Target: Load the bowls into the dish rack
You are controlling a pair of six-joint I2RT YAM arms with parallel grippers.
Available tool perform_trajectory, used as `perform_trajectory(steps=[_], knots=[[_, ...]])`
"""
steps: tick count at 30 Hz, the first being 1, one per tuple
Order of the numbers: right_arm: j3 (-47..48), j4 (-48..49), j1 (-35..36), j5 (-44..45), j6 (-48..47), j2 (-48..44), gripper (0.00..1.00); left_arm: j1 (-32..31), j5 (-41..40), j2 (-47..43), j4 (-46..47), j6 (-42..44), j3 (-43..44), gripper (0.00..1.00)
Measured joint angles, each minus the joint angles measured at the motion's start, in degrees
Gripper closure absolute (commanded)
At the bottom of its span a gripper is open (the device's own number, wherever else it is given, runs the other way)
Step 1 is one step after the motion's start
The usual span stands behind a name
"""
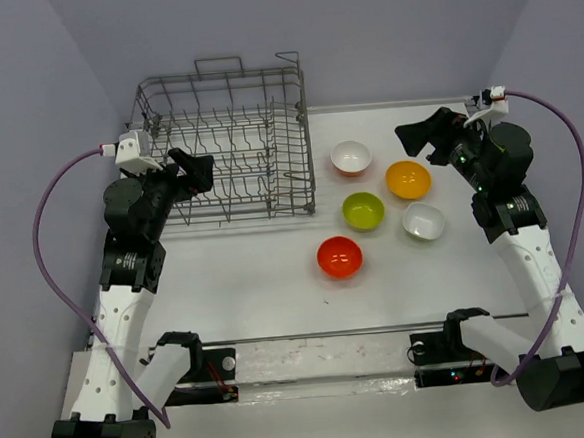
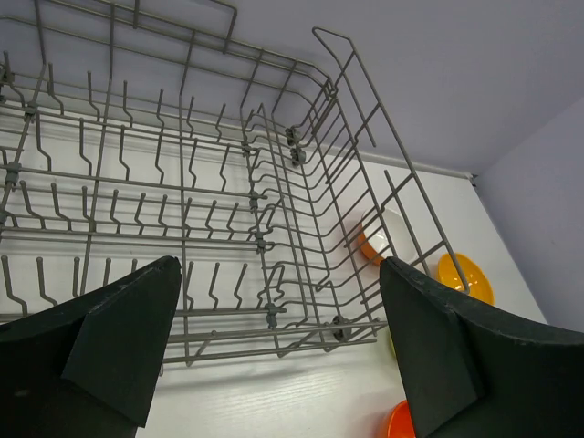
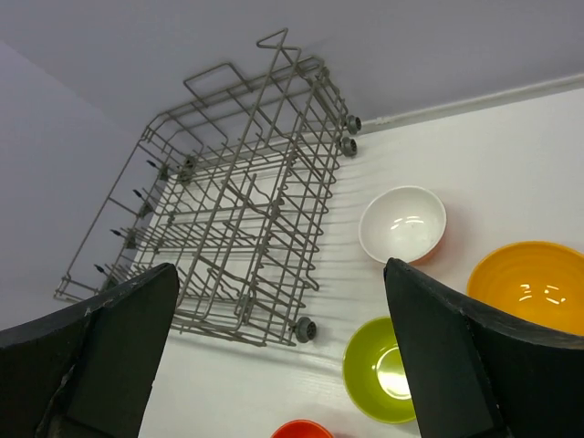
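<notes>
Left gripper (image 1: 194, 170) and right gripper (image 1: 419, 138) gape empty; all five bowls (image 1: 363, 210) sit outside the bare dish rack (image 1: 225, 148).

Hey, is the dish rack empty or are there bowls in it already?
Empty. The dish rack holds nothing in any view, and all five bowls sit on the table to its right.

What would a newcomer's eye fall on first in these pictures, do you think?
A bright cluster sits right of centre: red bowl, green bowl, yellow bowl, white bowl and orange-sided bowl. The empty dish rack stands back left, with the left gripper and right gripper open.
</notes>
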Motion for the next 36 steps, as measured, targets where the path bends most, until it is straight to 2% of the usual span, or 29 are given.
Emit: perform_trajectory(steps=[21, 27, 32, 36], knots=[[1.33, -4.04, 0.00, 7.89, -0.42, 1.27, 0.00, 0.00, 0.48, 0.46, 0.00, 0.00, 0.00, 0.01], [1.49, -4.61, -0.02, 13.03, -0.33, 7.80, 0.00, 0.39, 1.14, 1.18, 0.00, -0.07, 0.00, 0.01], [2.14, -5.57, 0.00, 21.46, 0.46, 18.16, 0.02, 0.74, 1.68, 1.66, -0.02, -0.11, 0.00, 0.01], [2.91, -6.75, 0.00, 27.12, 1.07, 26.27, 0.14, 0.76, 1.86, 1.64, -0.02, -0.11, 0.00, 0.01]])
